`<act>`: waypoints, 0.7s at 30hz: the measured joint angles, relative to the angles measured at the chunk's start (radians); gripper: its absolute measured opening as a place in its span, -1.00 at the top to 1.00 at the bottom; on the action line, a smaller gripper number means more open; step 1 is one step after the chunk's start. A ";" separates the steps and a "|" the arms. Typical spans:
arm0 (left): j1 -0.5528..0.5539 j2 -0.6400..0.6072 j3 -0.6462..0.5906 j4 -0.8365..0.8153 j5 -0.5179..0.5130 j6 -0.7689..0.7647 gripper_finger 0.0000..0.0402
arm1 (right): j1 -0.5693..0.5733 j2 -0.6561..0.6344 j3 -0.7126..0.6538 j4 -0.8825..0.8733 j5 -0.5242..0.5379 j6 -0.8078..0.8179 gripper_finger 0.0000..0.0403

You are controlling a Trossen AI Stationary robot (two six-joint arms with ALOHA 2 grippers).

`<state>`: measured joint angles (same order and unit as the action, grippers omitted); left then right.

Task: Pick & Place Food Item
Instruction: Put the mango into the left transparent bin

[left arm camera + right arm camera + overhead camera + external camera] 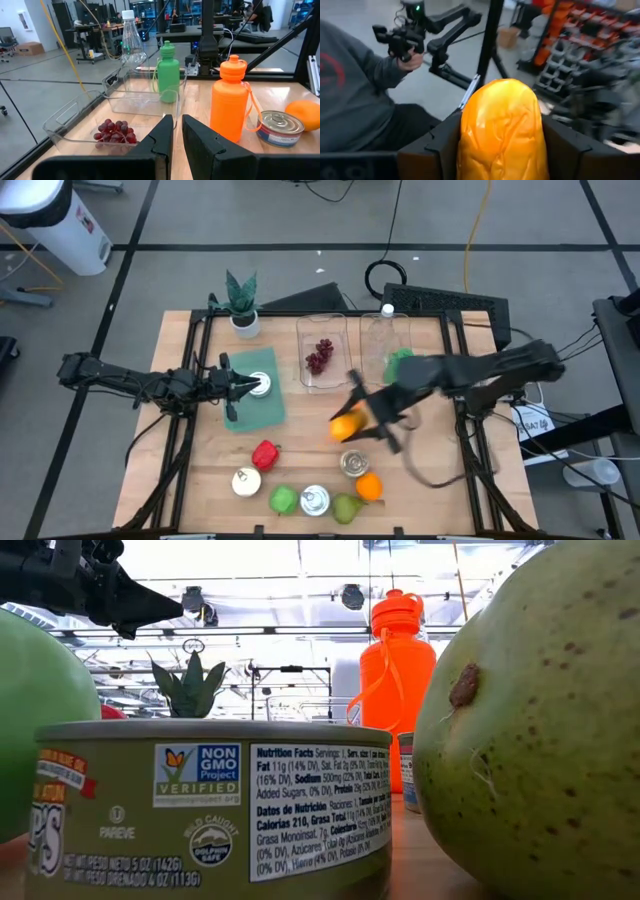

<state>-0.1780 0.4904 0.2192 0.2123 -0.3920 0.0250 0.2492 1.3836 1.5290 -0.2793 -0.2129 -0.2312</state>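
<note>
2 dark fingers of the right gripper (501, 150) clamp a glossy orange-yellow food item (501, 130) (above mid-table, beside the clear plastic tray (324, 375) of red grapes (319, 356)). Left gripper (243, 387), jaws nearly closed, hangs over a green mat (255, 405).

From my station I see a potted plant (241, 302) at the table's far left corner, a green mat (256, 405) below it, and a keyboard (447, 305) off the far edge. A clear bottle (132, 44) stands at the far edge of the tray without grapes, and a green bottle (168, 72) stands in it. A person's hand (409, 59) grips a handle in the room beyond.
</note>
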 joint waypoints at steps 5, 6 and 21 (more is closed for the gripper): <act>0.000 0.000 0.000 0.001 0.000 0.000 0.75 | -0.002 -0.240 -0.169 0.058 0.100 -0.017 0.00; 0.000 0.000 0.000 0.000 0.000 0.000 0.75 | -0.004 -0.294 -0.222 0.083 0.115 -0.016 0.01; 0.000 0.000 0.000 0.001 -0.001 0.020 0.75 | -0.007 -0.921 -0.936 0.467 0.152 0.058 -0.01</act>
<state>-0.1780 0.4906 0.2192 0.2132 -0.3931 0.0448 0.2420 0.4623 0.5930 0.1872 -0.0605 -0.1734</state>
